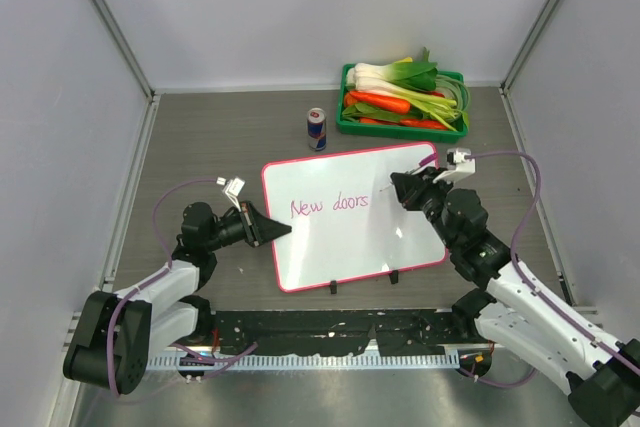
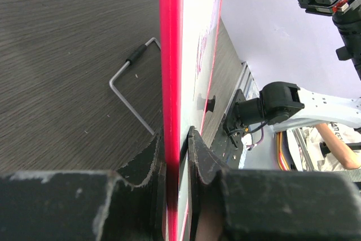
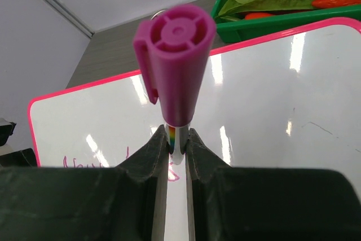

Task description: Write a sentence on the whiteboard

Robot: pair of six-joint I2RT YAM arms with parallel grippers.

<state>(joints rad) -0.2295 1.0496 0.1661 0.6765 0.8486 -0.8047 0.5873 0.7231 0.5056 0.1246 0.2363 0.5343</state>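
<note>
The whiteboard [image 1: 350, 242] stands tilted in the middle of the desk [image 1: 200, 137], with two black feet [image 1: 333, 287] at its near edge. Beyond its far edge stands a blue-and-silver drinks can [image 1: 317, 129], its label too small to read. To the can's right is a green tray [image 1: 343, 122] of vegetables [image 1: 405, 92]. Neither touches the board. The left jaws are clamped on the board's left pink frame. The right jaws grip a marker [image 3: 175, 66] with a purple cap over the board's right half, just right of the writing. The sentence [image 1: 329, 205], pink cursive on the board's left half, reads "New doors".
</note>
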